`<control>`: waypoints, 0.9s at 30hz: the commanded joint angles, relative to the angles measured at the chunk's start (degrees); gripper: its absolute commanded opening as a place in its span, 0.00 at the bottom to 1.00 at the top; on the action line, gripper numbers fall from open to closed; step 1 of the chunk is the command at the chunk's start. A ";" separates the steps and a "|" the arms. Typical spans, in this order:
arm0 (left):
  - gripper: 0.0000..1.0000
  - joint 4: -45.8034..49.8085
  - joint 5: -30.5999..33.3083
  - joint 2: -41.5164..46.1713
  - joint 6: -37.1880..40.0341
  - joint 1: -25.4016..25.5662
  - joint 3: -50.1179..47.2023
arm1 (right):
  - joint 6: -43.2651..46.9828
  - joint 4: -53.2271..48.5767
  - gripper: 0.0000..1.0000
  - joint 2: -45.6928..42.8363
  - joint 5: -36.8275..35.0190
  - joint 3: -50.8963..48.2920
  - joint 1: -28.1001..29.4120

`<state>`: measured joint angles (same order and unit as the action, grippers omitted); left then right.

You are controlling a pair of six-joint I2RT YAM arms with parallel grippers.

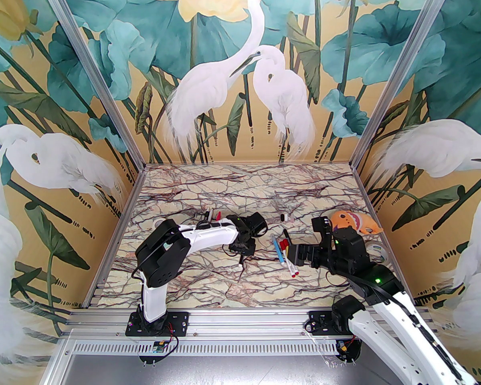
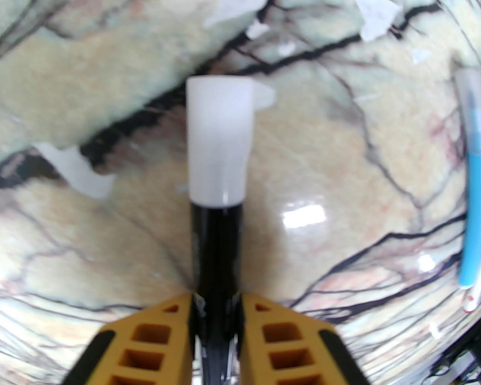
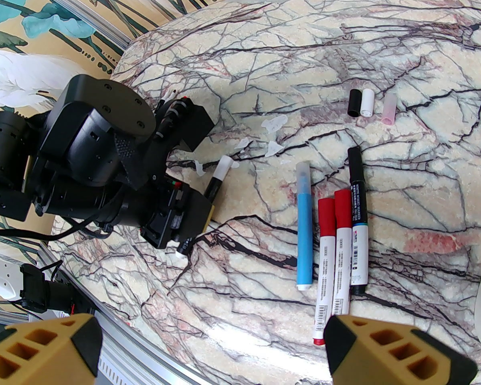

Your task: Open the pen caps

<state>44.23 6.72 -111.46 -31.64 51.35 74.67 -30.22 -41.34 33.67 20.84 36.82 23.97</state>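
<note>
Left arm (image 1: 208, 237) reaches forward, elbow bent, wrist pitched down toward the table. Left gripper (image 2: 215, 301) is clamped tight on the black pen (image 2: 216, 247) barrel. Right arm (image 1: 389, 315) reaches in toward centre, right gripper (image 3: 210, 323) aimed leftward above the surface, jaws spread wide.

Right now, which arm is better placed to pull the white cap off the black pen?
Right. The left arm has its jaws shut on the black pen, white cap exposed; the right arm has open, empty jaws nearby.
</note>
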 commanded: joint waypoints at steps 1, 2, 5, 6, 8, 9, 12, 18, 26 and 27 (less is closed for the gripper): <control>0.17 1.52 3.64 -0.70 3.21 -0.12 -0.53 | -0.26 1.21 0.99 0.81 0.56 0.53 0.20; 0.17 -0.03 2.95 0.13 3.20 -0.16 -1.47 | -0.26 1.32 1.00 1.16 0.59 0.57 0.14; 0.16 -4.59 -0.87 4.30 4.16 -0.27 -4.26 | -0.77 2.43 1.00 2.22 1.11 0.38 0.19; 0.16 -6.50 -1.46 6.36 4.37 -0.23 -5.87 | -1.53 3.15 0.99 2.51 1.20 0.17 0.20; 0.16 -10.75 -2.91 10.56 4.90 -0.21 -9.52 | -3.23 4.97 1.00 3.25 1.39 -0.38 0.16; 0.16 -13.26 -3.77 12.87 4.77 -0.24 -11.66 | -4.49 6.07 1.00 3.71 1.61 -0.56 0.20; 0.16 -19.48 -6.44 18.66 4.35 -0.28 -17.52 | -8.58 9.66 0.99 4.81 0.72 -1.78 0.20; 0.17 -30.91 -10.69 28.59 4.25 -0.20 -26.94 | -15.20 18.48 0.93 8.24 -0.77 -4.08 0.76; 0.16 -43.80 -19.30 34.79 4.74 -0.20 -34.40 | -18.51 28.68 0.77 15.32 -4.14 -3.18 6.33; 0.16 -45.02 -20.48 34.92 4.42 -0.12 -34.97 | -18.58 29.48 0.75 16.48 -4.51 -2.78 7.19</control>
<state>7.27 -7.90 -77.76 -27.77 51.37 41.63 -46.85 -18.17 47.99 17.93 33.26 29.36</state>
